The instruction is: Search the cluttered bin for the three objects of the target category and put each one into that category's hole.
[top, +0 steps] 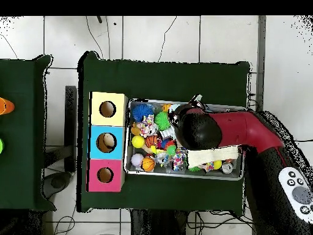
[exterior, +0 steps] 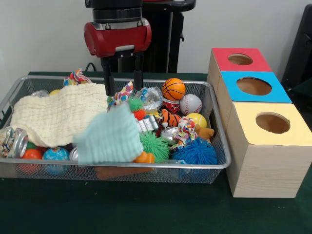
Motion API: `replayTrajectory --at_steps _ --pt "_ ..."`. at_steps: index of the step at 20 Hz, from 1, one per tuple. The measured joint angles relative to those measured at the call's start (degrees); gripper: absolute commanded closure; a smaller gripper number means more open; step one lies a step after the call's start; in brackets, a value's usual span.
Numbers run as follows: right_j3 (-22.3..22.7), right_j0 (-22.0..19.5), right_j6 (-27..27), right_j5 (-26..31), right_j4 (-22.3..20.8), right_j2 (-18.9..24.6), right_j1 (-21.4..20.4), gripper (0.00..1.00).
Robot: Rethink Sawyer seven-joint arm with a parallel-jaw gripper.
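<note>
Fabric knots: soft, light bundles of patterned cloth that should squash under a grip; none looks fragile or slippery.
Knot at the back: one knotted bundle (exterior: 124, 92) lies behind and well below the pincer's tips, against the cream cloth (exterior: 58, 116).
Knot in the middle: a second bundle (exterior: 185, 130) sits between the blue spiky ball (exterior: 195, 152) and the yellow ball (exterior: 197, 119).
Knot at the far rim: a third bundle (exterior: 76, 77) rests at the back edge of the wire-mesh bin (exterior: 161, 170).
Where to hold: across the thick knotted middle, I judge, since loose tails could slip free.
Pincer (exterior: 123, 84): fingers apart, pointing down, holding nothing, high over the bin.
Surface: green cloth covers the bench (exterior: 146, 209); mint cloth (exterior: 109, 139) hides some clutter.
Room: three wooden boxes (exterior: 265, 146) with holes stand just beside the bin; pale walls, tiled floor in the overhead view.
</note>
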Motion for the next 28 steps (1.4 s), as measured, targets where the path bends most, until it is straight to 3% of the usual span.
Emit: replayTrajectory --at_steps 14,21,28 --pt "1.38 0.57 0.0 0.0 0.79 0.02 -1.54 0.0" --pt "1.73 4.62 0.04 -1.34 0.82 -0.43 -1.06 0.0" --pt "1.8 10.04 0.05 -7.36 0.69 -3.26 0.88 0.0"
